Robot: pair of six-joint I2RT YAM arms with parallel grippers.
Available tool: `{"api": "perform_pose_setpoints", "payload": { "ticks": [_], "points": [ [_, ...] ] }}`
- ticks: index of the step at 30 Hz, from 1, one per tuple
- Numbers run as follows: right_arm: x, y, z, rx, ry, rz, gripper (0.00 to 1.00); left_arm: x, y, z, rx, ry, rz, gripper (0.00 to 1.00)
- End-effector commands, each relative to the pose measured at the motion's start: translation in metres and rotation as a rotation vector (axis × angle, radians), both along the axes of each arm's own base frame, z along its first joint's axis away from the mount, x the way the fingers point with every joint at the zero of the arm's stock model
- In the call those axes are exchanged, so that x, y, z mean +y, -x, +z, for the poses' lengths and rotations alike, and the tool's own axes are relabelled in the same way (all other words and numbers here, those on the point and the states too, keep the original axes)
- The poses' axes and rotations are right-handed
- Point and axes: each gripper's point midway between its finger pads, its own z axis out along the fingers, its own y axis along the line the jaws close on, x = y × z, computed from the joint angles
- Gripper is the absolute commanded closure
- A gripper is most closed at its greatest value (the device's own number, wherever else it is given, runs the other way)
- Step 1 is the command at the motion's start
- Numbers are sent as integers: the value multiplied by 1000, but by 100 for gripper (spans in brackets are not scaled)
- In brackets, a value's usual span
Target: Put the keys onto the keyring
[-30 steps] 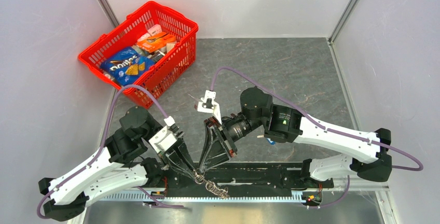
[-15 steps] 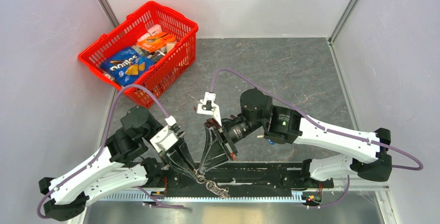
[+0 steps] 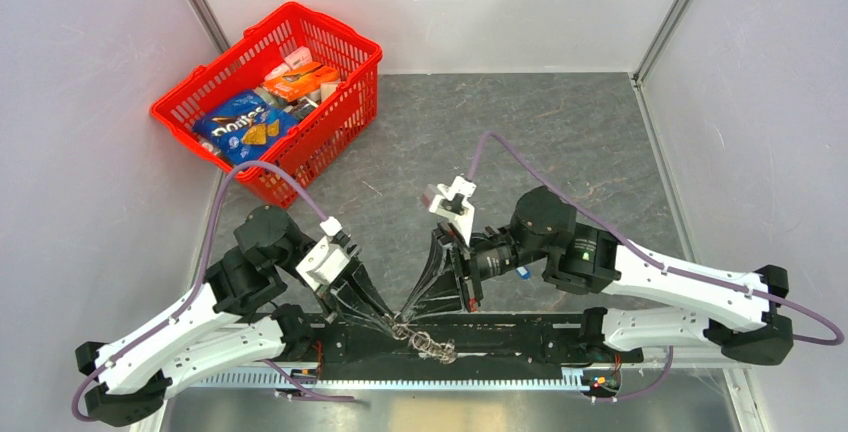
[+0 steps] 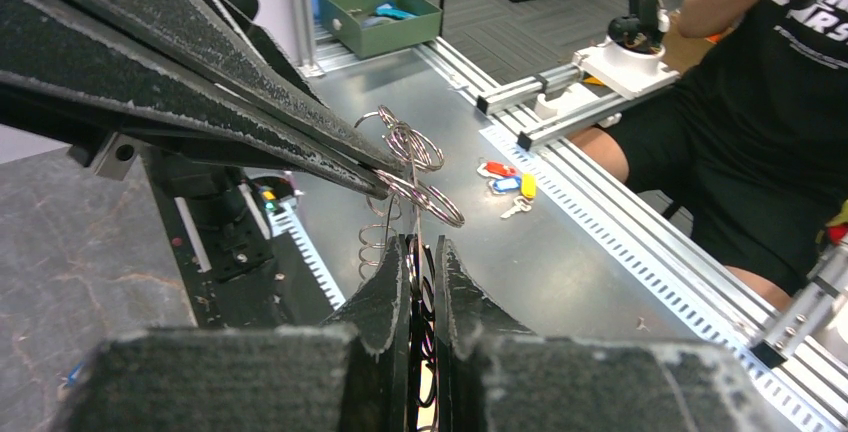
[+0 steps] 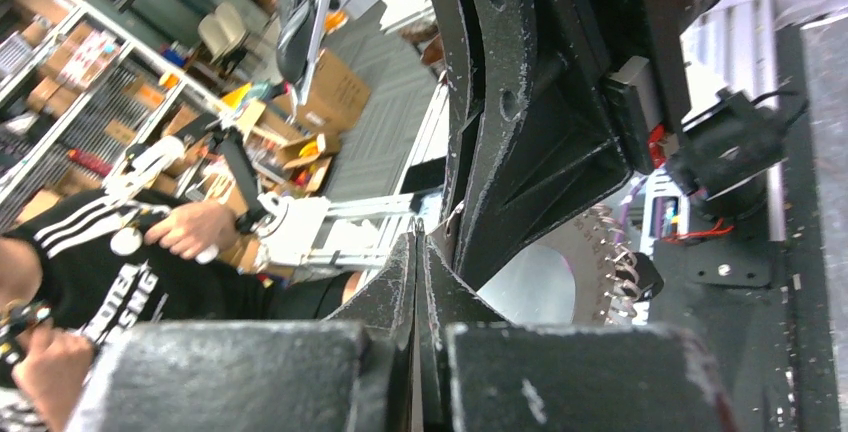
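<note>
Two robot arms meet tip to tip over a bunch of linked metal rings at the near edge of a grey surface (image 3: pixel 560 142).
The left end effector (image 3: pixel 392 323) is clenched on a thin metal loop of the bunch, which hangs between the two arm bases, over the black mounting rail (image 3: pixel 520 337). The right end effector (image 3: pixel 408 318) is clenched tight, its tips touching the loops just beside the left tips; whether it grips one cannot be told. A red basket (image 3: pixel 330 122) of groceries stands well apart, far left.
</note>
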Motion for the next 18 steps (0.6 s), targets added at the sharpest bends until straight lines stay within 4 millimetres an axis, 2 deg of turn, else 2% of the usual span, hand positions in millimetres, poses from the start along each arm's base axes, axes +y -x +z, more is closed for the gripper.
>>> {"api": "perform_pose_setpoints", "payload": {
  "ticks": [1,11,12,15,18],
  "points": [
    [-22,-1,43,-33,-205,-71,100,-3,-5,11,-66,87,32,98],
    [-33,-7,53,-9,-301,-139,100,-21,-33,29,-74,172,196,98],
    [-34,-8,54,-13,-300,-142,100,-22,-35,29,-70,172,211,95],
    [-36,-8,54,-24,-289,-150,100,-23,-40,27,-66,160,243,73],
    [-39,-8,55,-36,-281,-157,100,-23,-43,24,-72,146,265,59]
  ]
}}
